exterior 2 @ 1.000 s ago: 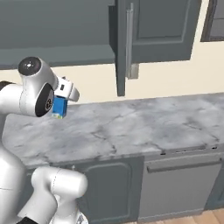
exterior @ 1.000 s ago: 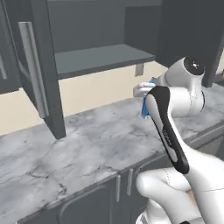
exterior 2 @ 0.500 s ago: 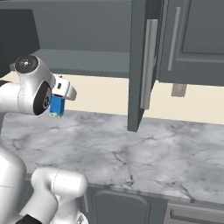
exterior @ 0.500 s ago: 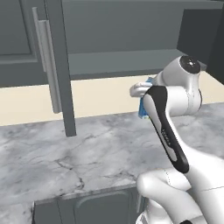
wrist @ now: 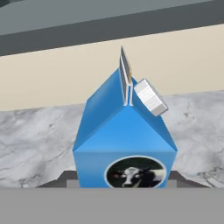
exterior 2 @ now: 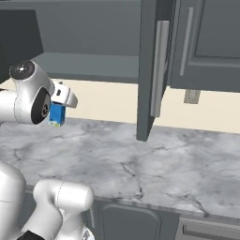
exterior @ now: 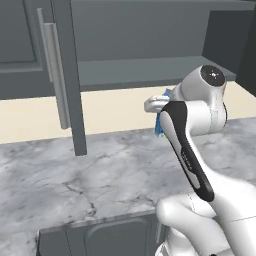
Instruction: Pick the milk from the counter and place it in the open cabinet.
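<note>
Now the tool [exterior 2: 58, 108] is gripping the milk [exterior 2: 57, 115], its jaws closed against the carton's sides, and the carton is hanging in the air above the worktop [exterior 2: 140, 159], not touching it. In the left base view the milk [exterior: 160, 122] is showing as a strip of blue just behind the arm's white wrist, with the tool [exterior: 159, 107] mostly hidden by the arm. In the hand view the milk [wrist: 124, 144] is sitting upright between the fingers, its gabled top with a white cap pointing up and a round cow picture facing the camera; the fingers themselves are barely peeking out at its base, so the exact contact is hard to see there.

The carton is hanging below the level of the cabinet [exterior: 150, 70] shelf and in front of the cream wall strip under it. The cabinet [exterior 2: 93, 51] is standing open, its flat shelf bare where it is showing. One open door with a long bar handle [exterior: 56, 75] is jutting out on the left of the left base view; in the right base view a door edge with its handle [exterior 2: 158, 68] is sticking out to the right of the milk, well apart from it. A wall socket [exterior 2: 190, 96] is sitting on the cream wall beyond that door.
</note>
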Controlling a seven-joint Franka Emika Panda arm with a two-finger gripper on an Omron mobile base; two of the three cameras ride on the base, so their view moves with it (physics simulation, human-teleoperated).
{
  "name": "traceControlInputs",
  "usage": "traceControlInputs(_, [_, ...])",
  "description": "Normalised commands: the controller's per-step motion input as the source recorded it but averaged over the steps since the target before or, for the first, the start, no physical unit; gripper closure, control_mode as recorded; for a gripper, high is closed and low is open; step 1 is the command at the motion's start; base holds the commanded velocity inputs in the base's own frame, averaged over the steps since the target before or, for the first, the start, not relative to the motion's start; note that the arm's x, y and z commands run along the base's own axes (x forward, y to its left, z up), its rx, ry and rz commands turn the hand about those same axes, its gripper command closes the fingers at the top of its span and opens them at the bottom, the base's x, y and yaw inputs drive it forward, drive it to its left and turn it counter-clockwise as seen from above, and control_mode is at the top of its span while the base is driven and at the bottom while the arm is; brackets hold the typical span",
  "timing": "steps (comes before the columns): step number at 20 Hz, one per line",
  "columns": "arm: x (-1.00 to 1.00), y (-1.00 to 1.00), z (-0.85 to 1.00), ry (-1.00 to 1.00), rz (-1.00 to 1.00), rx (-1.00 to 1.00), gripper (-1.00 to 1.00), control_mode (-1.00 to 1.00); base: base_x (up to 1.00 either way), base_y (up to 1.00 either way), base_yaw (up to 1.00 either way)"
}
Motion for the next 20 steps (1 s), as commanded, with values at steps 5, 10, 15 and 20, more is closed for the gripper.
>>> traceControlInputs(5, [0.0,0.0,0.0,0.0,0.0,0.0,1.0,-1.0,0.0,0.0,0.0])
traceControlInputs(10, [-0.72,0.0,0.11,-0.05,0.01,0.0,1.0,-1.0,0.0,0.0,0.0])
traceControlInputs(15, [-0.99,-0.05,0.65,-0.12,0.0,-0.05,1.0,-1.0,0.0,0.0,0.0])
traceControlInputs(20, [-0.28,-0.1,1.0,-0.13,-0.01,-0.02,1.0,-1.0,0.0,0.0,0.0])
